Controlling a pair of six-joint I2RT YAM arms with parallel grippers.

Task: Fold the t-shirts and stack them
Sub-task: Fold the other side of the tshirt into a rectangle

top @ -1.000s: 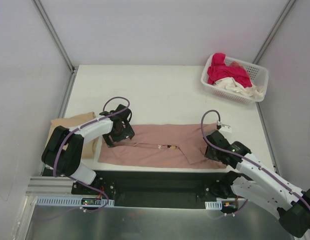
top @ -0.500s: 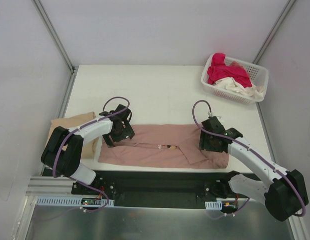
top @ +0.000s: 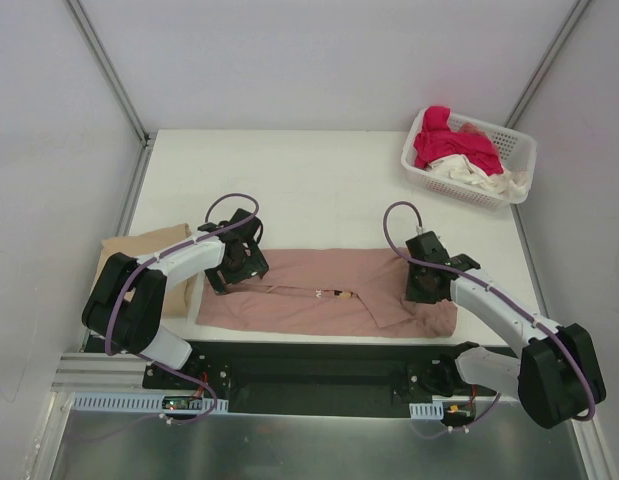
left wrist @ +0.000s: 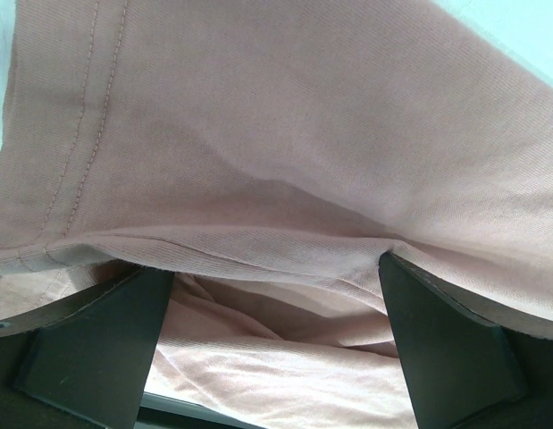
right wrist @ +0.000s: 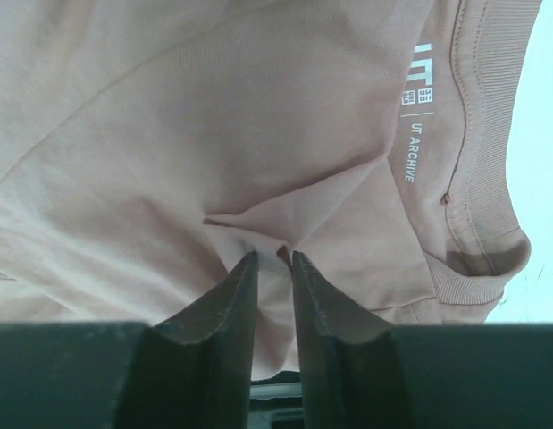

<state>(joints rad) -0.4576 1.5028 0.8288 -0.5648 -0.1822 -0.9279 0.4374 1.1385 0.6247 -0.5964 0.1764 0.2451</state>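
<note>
White surface (top: 319,180) carries the pink t-shirt (top: 309,305), stretched flat between the 2 tools. The left tool (top: 239,262) stands spread wide, with cloth bunched between its fingers but not gripped. The right tool (top: 426,280) is nearly pressed together, pinching a small pucker of fabric just beside the collar label (right wrist: 417,125) (only a thin fold, by the look of it). The likely risk is that this shallow pinch slips free on lifting, or the right side rises alone and drags the shirt askew. A tan t-shirt (top: 139,250) lies outboard of the left tool.
</note>
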